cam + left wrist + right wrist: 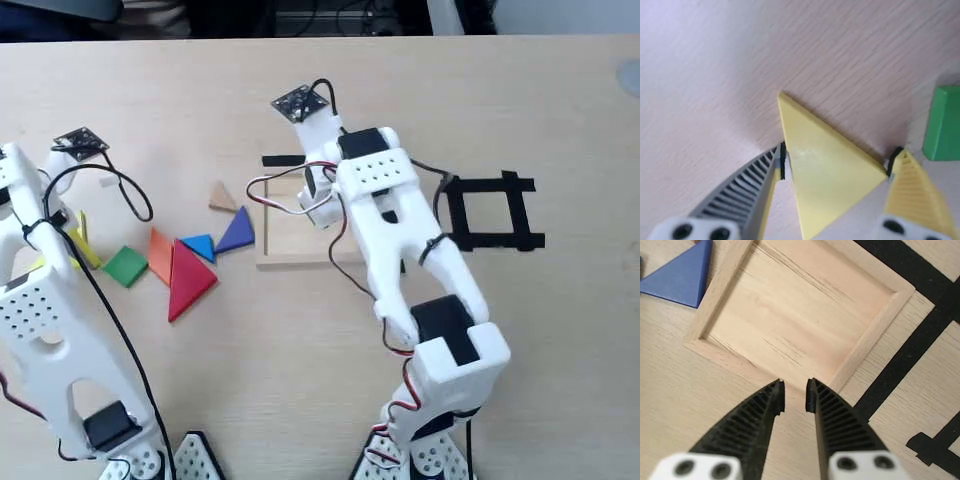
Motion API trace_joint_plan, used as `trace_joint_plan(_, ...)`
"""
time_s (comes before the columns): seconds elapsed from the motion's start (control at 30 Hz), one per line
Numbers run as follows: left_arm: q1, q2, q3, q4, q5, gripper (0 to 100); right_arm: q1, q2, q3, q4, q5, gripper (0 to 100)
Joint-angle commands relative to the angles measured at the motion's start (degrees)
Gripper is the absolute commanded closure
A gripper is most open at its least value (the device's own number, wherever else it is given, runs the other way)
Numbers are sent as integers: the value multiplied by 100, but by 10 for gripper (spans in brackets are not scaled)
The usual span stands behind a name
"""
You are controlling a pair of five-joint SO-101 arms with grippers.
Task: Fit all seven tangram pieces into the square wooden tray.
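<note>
Table (300, 400), L gripper (838, 159) clamps yellow triangle (825, 190)

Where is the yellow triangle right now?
The yellow triangle is at the high view's far left, just beside the green square, pinched between the fingers of the left gripper.

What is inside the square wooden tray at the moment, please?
The tray shows a bare wooden floor in the right wrist view, no piece on it. Its far corner is cut off there, and in the high view the right arm covers most of it.
</note>
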Motion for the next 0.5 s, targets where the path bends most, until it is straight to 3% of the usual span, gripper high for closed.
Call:
trace_joint_plan(0.0, -171, -26, 13, 290, 396, 650, -167, -356, -66, 9, -26, 910)
trace_joint_plan(0.13, -224, -26, -31, 255, 712, 650, -290, -356, -66, 35, -18, 910)
trace_joint_plan(0.47, -259, -26, -4, 167, 695, 653, -255, -356, -66, 35, 0, 910)
